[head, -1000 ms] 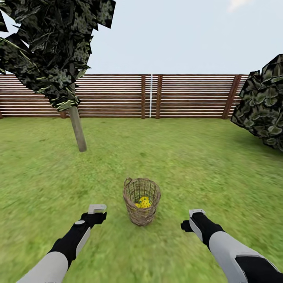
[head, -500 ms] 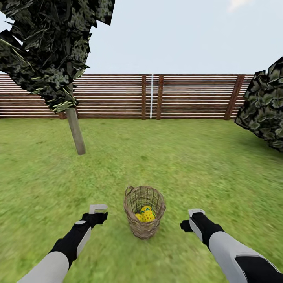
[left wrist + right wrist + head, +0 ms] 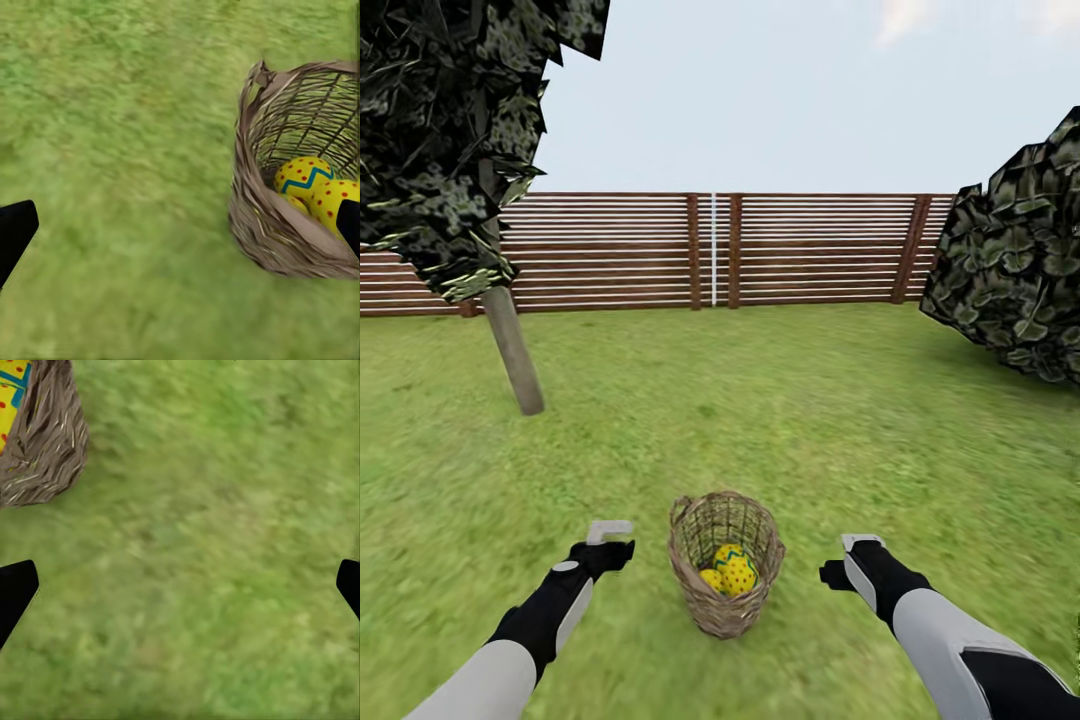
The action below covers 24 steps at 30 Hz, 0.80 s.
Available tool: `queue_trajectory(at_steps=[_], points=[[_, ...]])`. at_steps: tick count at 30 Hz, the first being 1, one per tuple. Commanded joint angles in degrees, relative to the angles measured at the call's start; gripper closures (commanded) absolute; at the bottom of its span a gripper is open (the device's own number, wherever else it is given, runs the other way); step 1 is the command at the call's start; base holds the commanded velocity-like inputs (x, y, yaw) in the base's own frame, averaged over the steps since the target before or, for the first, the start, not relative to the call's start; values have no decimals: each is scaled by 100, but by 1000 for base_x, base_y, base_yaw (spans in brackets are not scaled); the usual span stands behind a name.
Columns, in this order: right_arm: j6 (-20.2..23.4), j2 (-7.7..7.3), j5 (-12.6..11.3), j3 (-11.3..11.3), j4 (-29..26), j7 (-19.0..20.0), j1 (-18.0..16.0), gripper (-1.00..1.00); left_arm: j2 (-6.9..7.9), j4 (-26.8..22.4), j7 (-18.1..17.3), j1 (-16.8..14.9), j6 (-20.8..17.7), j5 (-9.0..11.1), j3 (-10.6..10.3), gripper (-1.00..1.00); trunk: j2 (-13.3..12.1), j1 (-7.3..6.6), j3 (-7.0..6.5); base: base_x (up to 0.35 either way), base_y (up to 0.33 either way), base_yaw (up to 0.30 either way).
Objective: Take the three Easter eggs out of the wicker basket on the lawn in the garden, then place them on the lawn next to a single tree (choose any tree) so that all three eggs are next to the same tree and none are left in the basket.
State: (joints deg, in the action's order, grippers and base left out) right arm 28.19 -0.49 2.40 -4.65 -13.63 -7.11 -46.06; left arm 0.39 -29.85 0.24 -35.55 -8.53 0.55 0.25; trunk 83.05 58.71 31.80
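Well, the step in hand looks like closing in on the wicker basket [image 3: 724, 562], so the sound way is to stop the base squarely before it, then lower one arm straight over the rim rather than from the side, lest the basket tip. Left of the basket hangs the left gripper [image 3: 609, 538], fingers spread wide, empty. The basket stands upright on the lawn [image 3: 810, 420] between both arms, the Easter eggs [image 3: 729, 572] inside it. Right of the basket, the right gripper [image 3: 852, 556] is likewise spread and empty. The tree [image 3: 512, 348] stands well beyond the basket, leftward.
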Motion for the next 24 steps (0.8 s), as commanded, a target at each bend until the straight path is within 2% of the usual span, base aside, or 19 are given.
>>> queue_trajectory(at_steps=[1, 10, 14, 20, 22, 24], points=[[27, 6, 24, -52, -8, -10, -3, -100, 1, -13, -1, 2, -34, 6, 2, -100, 3, 2, 1, 220, 281, -266], [26, 4, 19, -75, -8, -10, -5, -100, 5, 2, -55, -1, -45, 6, 2, -100, 3, 2, -38, 223, 278, -266], [20, 12, 16, -79, -7, -10, 0, -100, 5, 337, -229, 1, -44, 0, -11, -100, 3, 2, -55, 223, 277, -266], [20, -1, 11, -93, -8, -13, 1, -100, 5, 485, -322, -4, -54, -9, -17, -100, 3, 2, -81, 223, 277, -266], [20, -2, 8, -96, -5, -13, 1, -100, 0, 489, -329, -3, -288, -19, -22, -100, 3, 2, -89, 223, 277, -266], [20, -3, 7, -97, -1, -15, 0, -100, -13, 443, -373, -4, -907, -25, -23, -100, 3, 2, -98, 223, 277, -266]])
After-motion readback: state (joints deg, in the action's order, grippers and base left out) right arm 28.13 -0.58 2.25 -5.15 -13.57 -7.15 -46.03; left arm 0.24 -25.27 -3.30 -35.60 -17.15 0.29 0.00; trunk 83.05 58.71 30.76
